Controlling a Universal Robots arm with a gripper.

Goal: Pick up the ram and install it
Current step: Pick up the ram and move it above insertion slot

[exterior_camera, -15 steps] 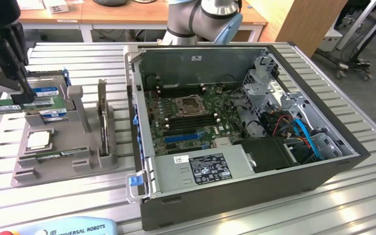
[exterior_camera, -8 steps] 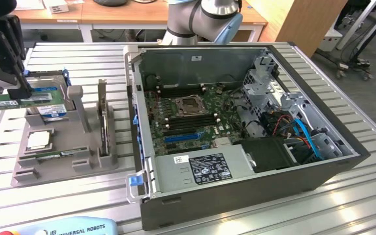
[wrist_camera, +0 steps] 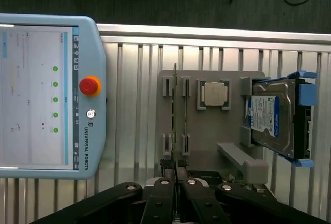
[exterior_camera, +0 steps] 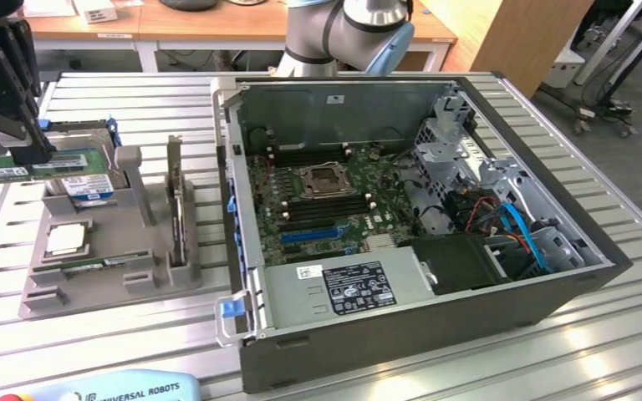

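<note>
Exterior view: the black hand (exterior_camera: pixel 26 150) is clenched on the long, thin green circuit-board ram (exterior_camera: pixel 9 173), held over the grey plastic parts tray (exterior_camera: pixel 98 284), to the exterior view's left of the open black computer case (exterior_camera: pixel 410 334). Wrist view: the ram (wrist_camera: pixel 176 115) shows edge-on between the fingertips (wrist_camera: pixel 168 176). It looks light, stiff and fragile, best pinched by its bare top edge.

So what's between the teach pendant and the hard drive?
In the wrist view, the grey tray holding a processor chip, and the ram edge-on in the gripper.

Slatted aluminium table (exterior_camera: pixel 109 342): grey parts holder (exterior_camera: pixel 76 294), open computer case (exterior_camera: pixel 410 334), teach pendant (wrist_camera: pixel 85 131) resting directly on it.
</note>
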